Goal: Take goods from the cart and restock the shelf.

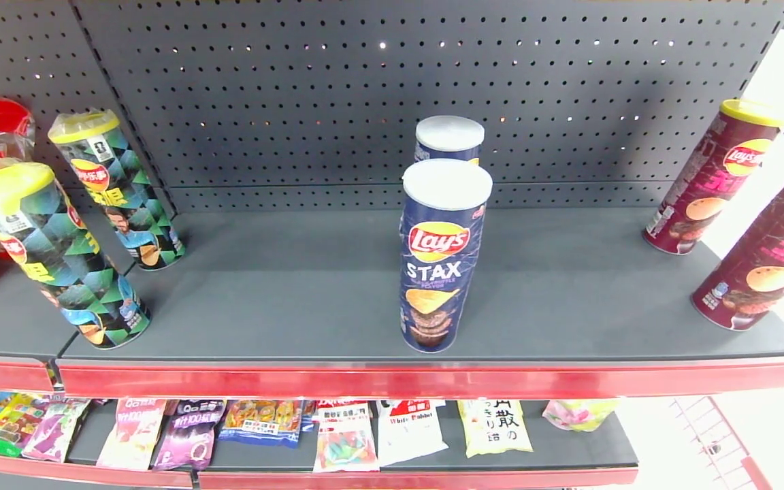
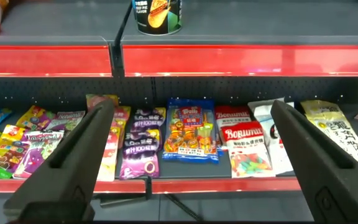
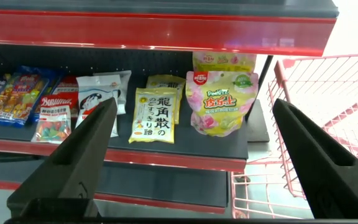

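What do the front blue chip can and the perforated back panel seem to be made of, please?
Blue chip can: probably printed cardboard with a slight sheen; its pale lid looks like plastic. Back panel: likely painted sheet metal, matte dark grey, with regular punched holes letting light through.

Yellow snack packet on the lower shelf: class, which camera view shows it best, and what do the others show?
The right wrist view: the yellow packet lies whole and face-on. The head view catches it with its top hidden under the upper shelf's red edge; the left wrist view has it partly behind a tool finger.
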{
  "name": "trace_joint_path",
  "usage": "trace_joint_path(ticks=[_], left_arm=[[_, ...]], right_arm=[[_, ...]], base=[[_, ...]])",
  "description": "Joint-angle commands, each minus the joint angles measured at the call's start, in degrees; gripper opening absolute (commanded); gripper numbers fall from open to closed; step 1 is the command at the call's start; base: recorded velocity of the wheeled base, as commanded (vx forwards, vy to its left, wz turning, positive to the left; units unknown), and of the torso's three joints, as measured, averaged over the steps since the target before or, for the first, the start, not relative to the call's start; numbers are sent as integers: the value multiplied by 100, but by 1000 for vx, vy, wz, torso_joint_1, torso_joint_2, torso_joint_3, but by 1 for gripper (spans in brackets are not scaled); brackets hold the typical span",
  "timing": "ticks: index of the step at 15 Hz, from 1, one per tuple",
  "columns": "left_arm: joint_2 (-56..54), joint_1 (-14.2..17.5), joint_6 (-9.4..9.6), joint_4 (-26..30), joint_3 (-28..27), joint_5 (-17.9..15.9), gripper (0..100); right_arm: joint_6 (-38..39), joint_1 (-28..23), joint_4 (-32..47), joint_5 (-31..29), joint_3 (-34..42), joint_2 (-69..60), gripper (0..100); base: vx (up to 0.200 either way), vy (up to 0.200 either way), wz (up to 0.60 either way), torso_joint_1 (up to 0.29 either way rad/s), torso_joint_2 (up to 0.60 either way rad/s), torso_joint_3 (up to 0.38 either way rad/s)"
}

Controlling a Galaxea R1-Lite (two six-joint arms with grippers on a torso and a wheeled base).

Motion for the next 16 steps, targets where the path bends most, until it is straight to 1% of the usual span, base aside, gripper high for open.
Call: trace_joint_path(ticks=[1, 16], left_arm=[[-2, 1, -1, -1, 0, -2, 100], [-2, 1, -1, -1, 0, -2, 100]], right_arm=[[0, 3, -1, 1, 0, 7, 100], [18, 3, -1, 1, 0, 7, 100]], base=[[0, 0, 0, 0, 0, 0], [0, 0, 0, 0, 0, 0]])
